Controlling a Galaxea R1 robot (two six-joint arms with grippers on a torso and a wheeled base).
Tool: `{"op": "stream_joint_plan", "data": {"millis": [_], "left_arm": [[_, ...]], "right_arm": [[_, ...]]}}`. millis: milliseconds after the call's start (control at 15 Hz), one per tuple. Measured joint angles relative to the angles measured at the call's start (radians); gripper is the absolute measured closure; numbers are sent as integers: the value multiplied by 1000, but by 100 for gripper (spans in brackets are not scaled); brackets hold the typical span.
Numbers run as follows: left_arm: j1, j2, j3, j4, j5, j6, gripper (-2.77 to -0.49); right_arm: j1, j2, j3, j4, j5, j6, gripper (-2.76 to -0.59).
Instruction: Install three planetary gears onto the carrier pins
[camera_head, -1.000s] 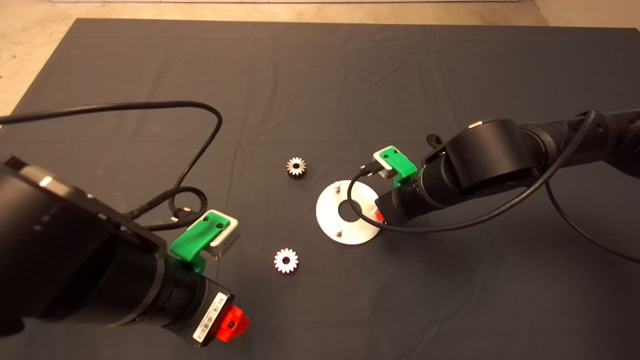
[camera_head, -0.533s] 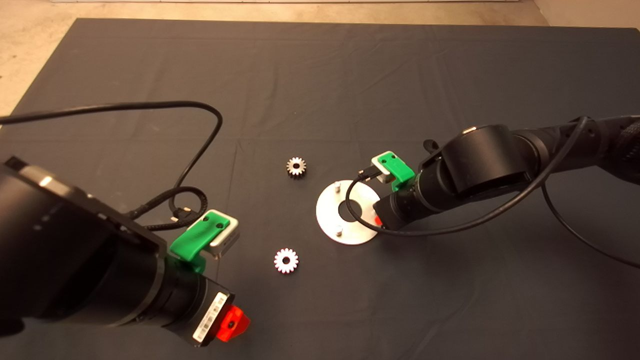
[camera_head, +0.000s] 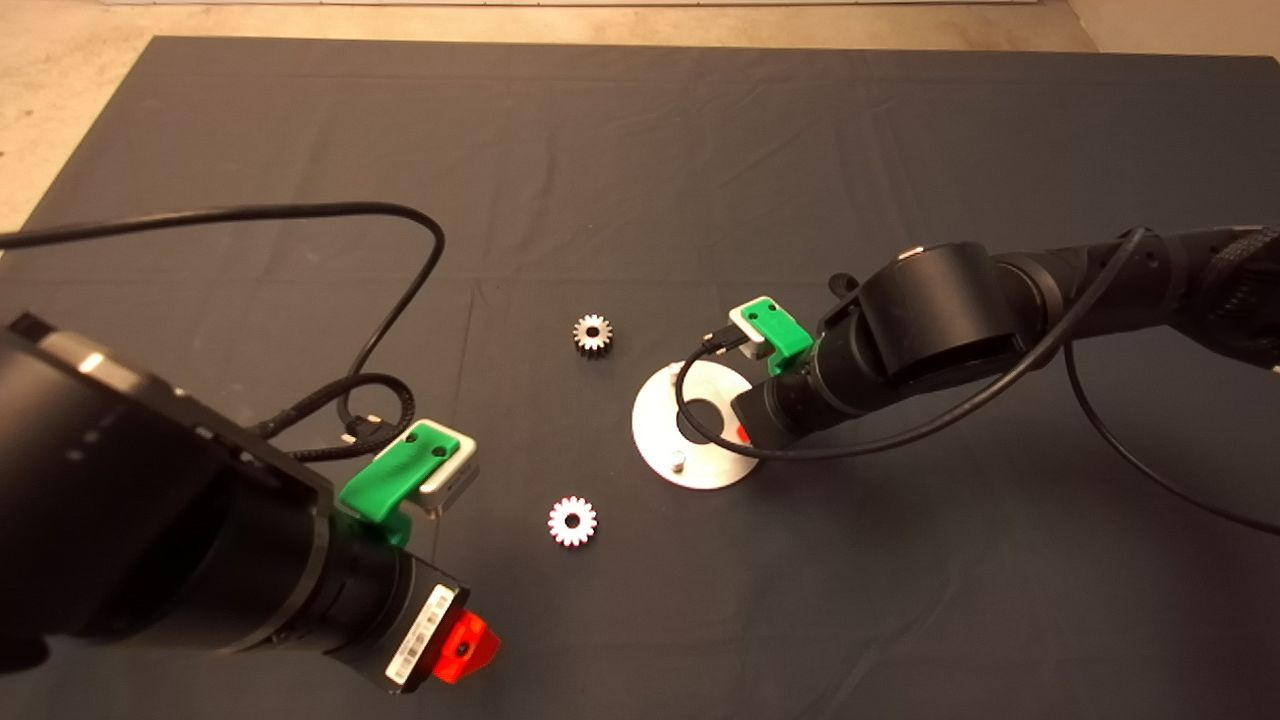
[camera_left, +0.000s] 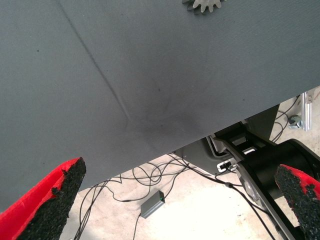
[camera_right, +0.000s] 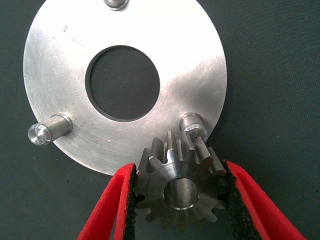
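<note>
The right gripper (camera_right: 180, 200) is clenched on one gear (camera_right: 181, 187), holding it just beside a pin (camera_right: 192, 123) on the disc (camera_head: 655, 440); its bore must next line up over that pin. Two gears (camera_head: 592, 334) (camera_head: 572, 521) lie on the mat (camera_head: 640, 150) left of the disc. The left gripper (camera_left: 180, 200) waits, fingers spread, near left.

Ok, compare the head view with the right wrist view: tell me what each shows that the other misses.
Only the head view: two loose gears on the mat, one beyond the disc, one nearer, plus the idle left gripper at lower left.

Only the right wrist view: the gear clamped in the right gripper, beside the nearest pin, not yet on it.

Both: the disc and mat.
</note>
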Motion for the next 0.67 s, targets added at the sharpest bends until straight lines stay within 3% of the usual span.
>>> {"op": "stream_joint_plan", "data": {"millis": [667], "left_arm": [[0,0,0,0,0,0,-276]], "right_arm": [[0,8,-24,-4,0,-8,-102]]}}
